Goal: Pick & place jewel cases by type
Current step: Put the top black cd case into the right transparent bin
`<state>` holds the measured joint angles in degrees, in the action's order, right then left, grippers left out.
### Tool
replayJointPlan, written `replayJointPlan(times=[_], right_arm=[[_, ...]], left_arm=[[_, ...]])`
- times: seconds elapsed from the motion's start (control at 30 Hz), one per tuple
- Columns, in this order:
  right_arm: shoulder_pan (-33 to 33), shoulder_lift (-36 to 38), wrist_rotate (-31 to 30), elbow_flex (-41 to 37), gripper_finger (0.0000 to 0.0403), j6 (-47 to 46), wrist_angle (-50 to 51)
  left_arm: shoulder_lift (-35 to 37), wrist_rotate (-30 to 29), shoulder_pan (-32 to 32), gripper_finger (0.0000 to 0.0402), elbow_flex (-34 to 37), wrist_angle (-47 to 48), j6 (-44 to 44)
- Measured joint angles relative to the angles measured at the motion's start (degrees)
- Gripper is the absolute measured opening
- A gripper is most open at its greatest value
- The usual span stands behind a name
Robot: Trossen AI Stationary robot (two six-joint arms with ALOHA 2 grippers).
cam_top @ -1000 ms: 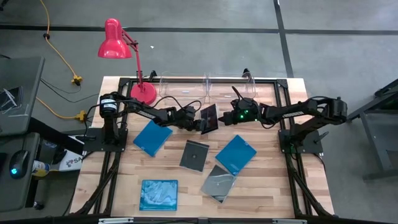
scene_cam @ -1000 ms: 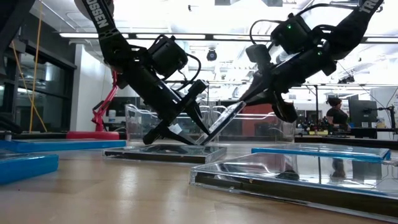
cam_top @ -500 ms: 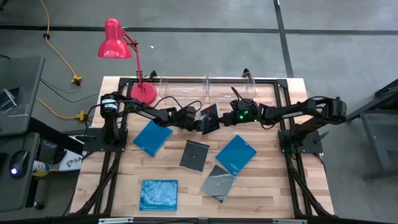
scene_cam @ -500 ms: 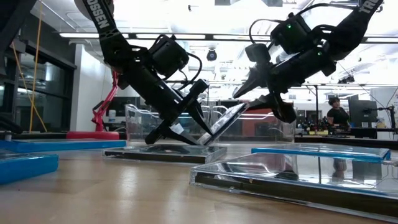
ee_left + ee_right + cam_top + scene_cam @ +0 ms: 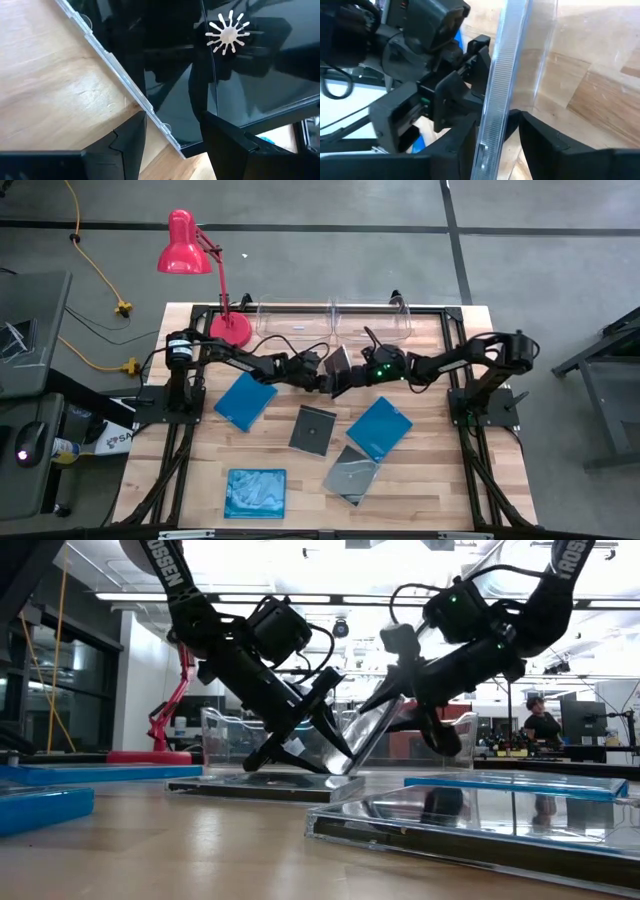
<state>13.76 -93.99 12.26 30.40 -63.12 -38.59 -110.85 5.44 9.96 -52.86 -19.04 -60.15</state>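
High view: right pincer (image 5: 352, 377) has advanced onto the dark jewel case (image 5: 338, 366).

1. Part of a brand name, ending in "SSEN", is printed in white letters on the left arm (image 5: 165, 570), at the upper left of the low view.
2. Similar white letters, cut off by the frame's edge, are seen on the right arm (image 5: 572, 555), at the upper right.

You're in what looks like a lab: concrete floor (image 5: 520, 260), ceiling lights (image 5: 330, 565), benches (image 5: 560, 745) far behind.
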Motion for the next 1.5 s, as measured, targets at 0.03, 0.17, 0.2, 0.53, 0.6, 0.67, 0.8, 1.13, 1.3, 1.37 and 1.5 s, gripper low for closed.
replayJointPlan(times=[0.03, 0.17, 0.2, 0.53, 0.6, 0.67, 0.8, 1.13, 1.3, 1.37, 1.5], right_arm=[[0.01, -0.01, -0.07, 0.28, 0.013, 0.13, 0.52], [0.13, -0.01, -0.12, 1.05, 0.0111, 1.22, 1.51], [0.15, 0.0, -0.17, 1.19, 0.0105, 1.67, 1.93], [0.19, 0.04, -0.34, 1.37, 0.0039, 4.4, 3.47], [0.19, 0.04, -0.09, 1.37, 0.0031, 4.85, 3.74], [0.19, 0.16, 0.54, 1.37, 0.0025, 5.12, 4.07], [0.09, 0.78, 1.92, 1.39, 0.0013, 5.93, 3.99], [0.06, 5.9, 0.95, 1.56, 0.0004, 10.15, 4.04], [0.08, 9.84, 0.49, 1.54, 0.0002, 12.87, 4.18], [0.08, 11.81, 0.45, 1.46, 0.0002, 13.98, 4.47], [0.08, 16.03, 0.0, 1.35, 0.0003, 16.04, 4.69]], left_arm=[[0.0, -0.03, -0.01, 0.0182, 0.0, 0.01, 0.08], [0.0, 0.19, 0.0, 0.0182, -0.07, 0.59, 0.37], [0.0, 0.21, 0.0, 0.0182, -0.07, 0.7, 0.69], [0.42, 3.79, 0.24, 0.0182, -0.04, 1.17, 7.21], [0.87, 4.31, 0.25, 0.0182, 0.02, 1.51, 9.35], [1.65, 4.93, 0.77, 0.0182, 0.07, 2.39, 10.79], [3.83, 6.1, 1.25, 0.0182, 0.36, 4.22, 13.66], [12.83, 0.34, 1.36, 0.0182, 0.26, 12.42, 25.33], [16.37, -1.76, 1.38, 0.0182, 0.26, 12.85, 28.92], [17.52, -1.73, 1.38, 0.0182, 0.2, 12.26, 30.13], [19.86, -1.32, 1.46, 0.0182, 0.2, 9.29, 32.3]])
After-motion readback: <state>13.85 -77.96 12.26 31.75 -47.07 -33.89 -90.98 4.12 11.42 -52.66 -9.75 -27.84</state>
